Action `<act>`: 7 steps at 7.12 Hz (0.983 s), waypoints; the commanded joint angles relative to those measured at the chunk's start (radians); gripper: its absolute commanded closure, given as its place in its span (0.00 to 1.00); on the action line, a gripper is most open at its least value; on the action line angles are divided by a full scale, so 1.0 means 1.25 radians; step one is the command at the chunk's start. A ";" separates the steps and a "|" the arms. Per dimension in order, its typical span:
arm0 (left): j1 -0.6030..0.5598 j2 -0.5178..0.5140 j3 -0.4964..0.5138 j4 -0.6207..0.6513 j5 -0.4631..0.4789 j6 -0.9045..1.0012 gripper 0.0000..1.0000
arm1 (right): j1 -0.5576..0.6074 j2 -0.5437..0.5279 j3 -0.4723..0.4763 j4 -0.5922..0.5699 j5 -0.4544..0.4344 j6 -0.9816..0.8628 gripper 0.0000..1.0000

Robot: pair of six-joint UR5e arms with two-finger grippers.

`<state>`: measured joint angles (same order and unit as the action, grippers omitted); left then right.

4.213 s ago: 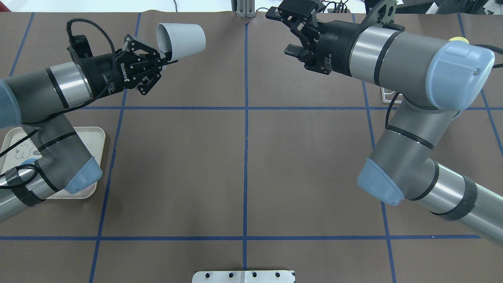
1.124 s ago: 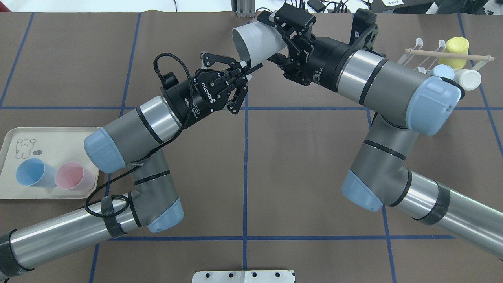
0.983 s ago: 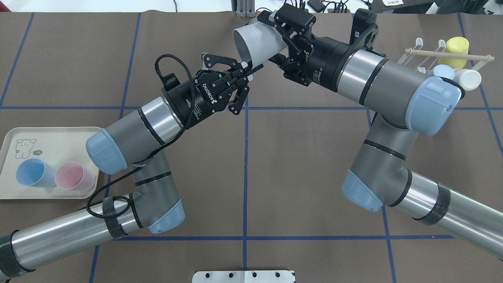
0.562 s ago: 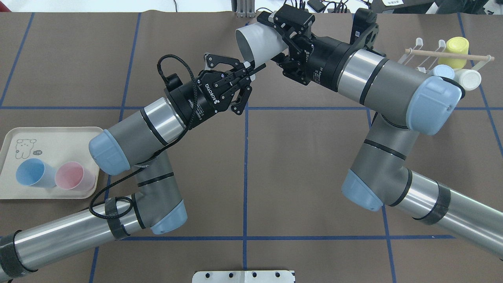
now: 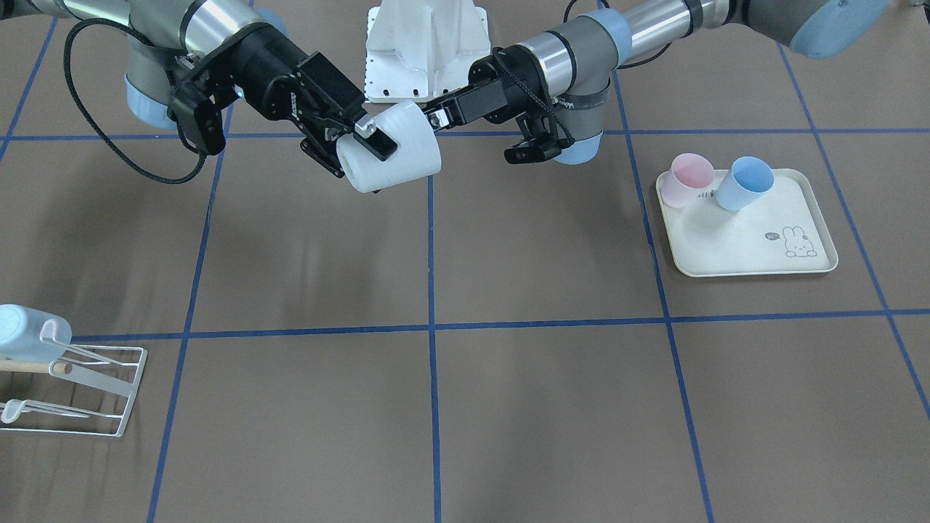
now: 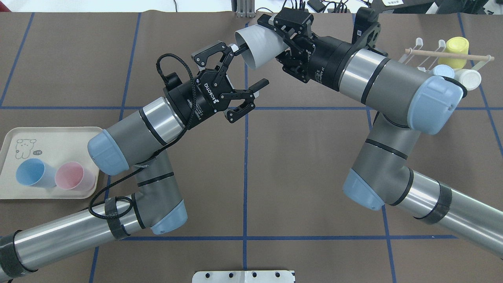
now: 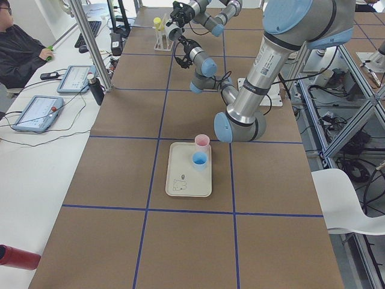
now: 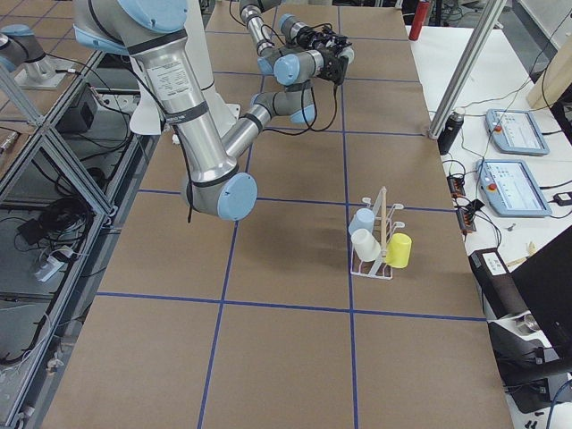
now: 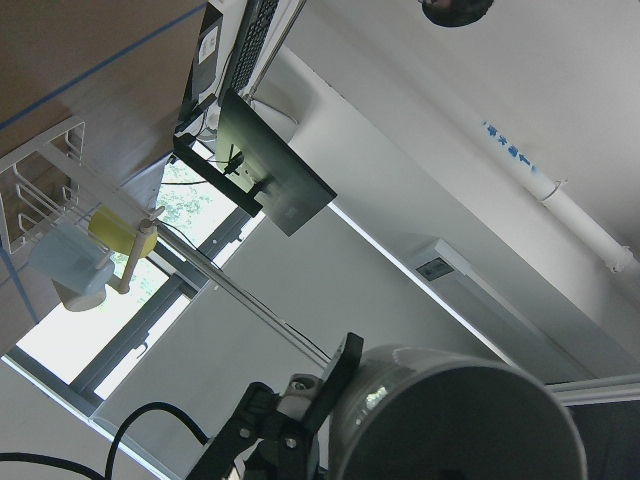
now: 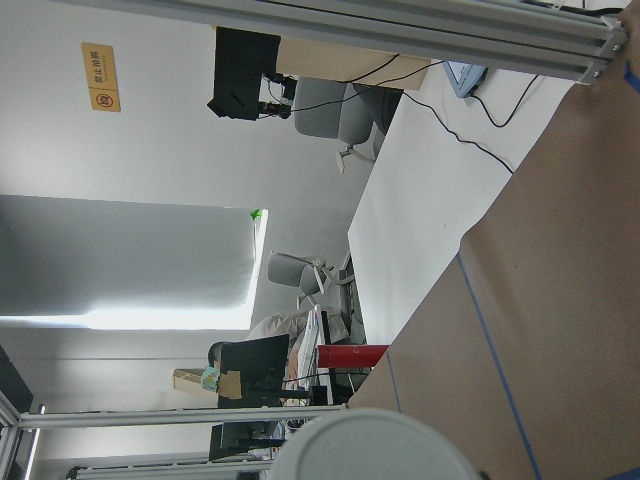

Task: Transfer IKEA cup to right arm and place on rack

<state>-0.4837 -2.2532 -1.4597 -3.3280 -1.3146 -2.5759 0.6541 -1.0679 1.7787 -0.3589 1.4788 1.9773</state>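
The left gripper [image 6: 248, 65] has just sprung wide open, letting go of the white cup [image 6: 261, 45] at upper centre of the overhead view. Only the right gripper [image 6: 281, 39] clamps it now (handover looks done). The rack [image 6: 426, 53], upper right, should come next.

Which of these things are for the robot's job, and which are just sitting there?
For the job: white cup, held in the right gripper; left gripper, jaws open; rack.
Just lying about: tray with a blue cup and a pink cup; the yellow cup on the rack.
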 commanded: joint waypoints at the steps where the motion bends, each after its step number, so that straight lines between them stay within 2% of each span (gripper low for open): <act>1: -0.003 0.003 0.000 -0.001 -0.001 0.003 0.00 | 0.038 0.000 0.002 -0.001 0.001 -0.018 1.00; 3: -0.007 0.006 0.002 0.002 -0.011 0.087 0.00 | 0.107 -0.023 -0.001 -0.029 0.009 -0.077 1.00; 5: -0.009 0.008 0.002 0.047 -0.011 0.148 0.00 | 0.159 -0.048 -0.001 -0.126 0.007 -0.223 1.00; 6: -0.007 0.006 -0.004 0.076 -0.015 0.248 0.00 | 0.191 -0.066 0.001 -0.184 0.009 -0.263 1.00; 7: -0.014 0.008 -0.004 0.093 -0.035 0.310 0.00 | 0.219 -0.084 0.005 -0.268 0.003 -0.397 1.00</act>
<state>-0.4953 -2.2444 -1.4627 -3.2433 -1.3378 -2.2914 0.8831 -1.1465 1.7804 -0.5829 1.4875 1.6366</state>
